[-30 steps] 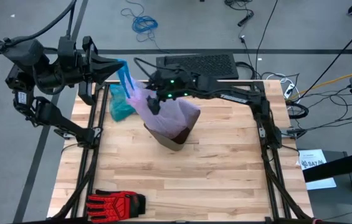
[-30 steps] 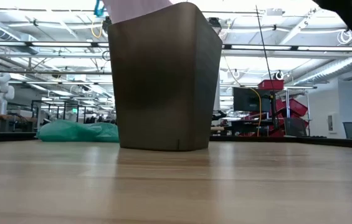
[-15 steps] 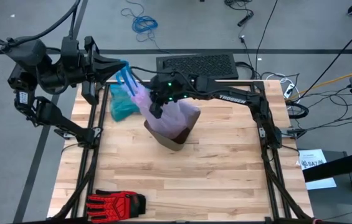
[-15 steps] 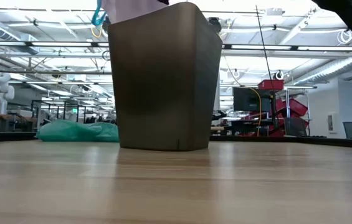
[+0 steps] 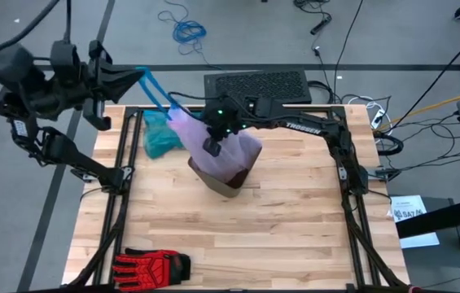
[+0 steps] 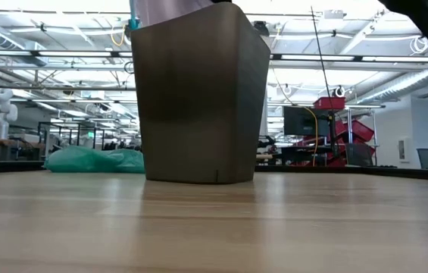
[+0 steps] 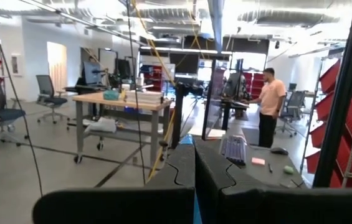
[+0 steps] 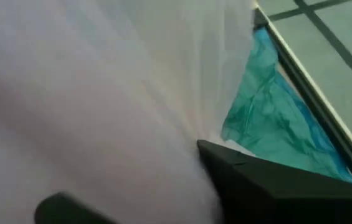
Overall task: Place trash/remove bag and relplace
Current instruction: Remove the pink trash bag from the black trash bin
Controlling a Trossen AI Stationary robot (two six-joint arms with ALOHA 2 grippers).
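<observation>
One brown bin (image 5: 228, 181), one pale pink bag (image 5: 213, 146) still sitting in it, one teal bag (image 5: 159, 138) just beside the bin, one red glove (image 5: 152, 266) well away near the table's (image 5: 295, 220) front edge. Two arms.

Since the earlier frame: left gripper (image 5: 138, 75) pulled back farther from the bin, fingers pinched shut on the blue drawstring (image 5: 155, 88), now stretched taut. Right gripper (image 5: 211, 145) dropped lower onto the bag above the bin; can't tell whether open or closed.

Only in the left wrist view: a person (image 7: 269, 106) standing in the room beyond. Low view alone gives the bin's full side.
</observation>
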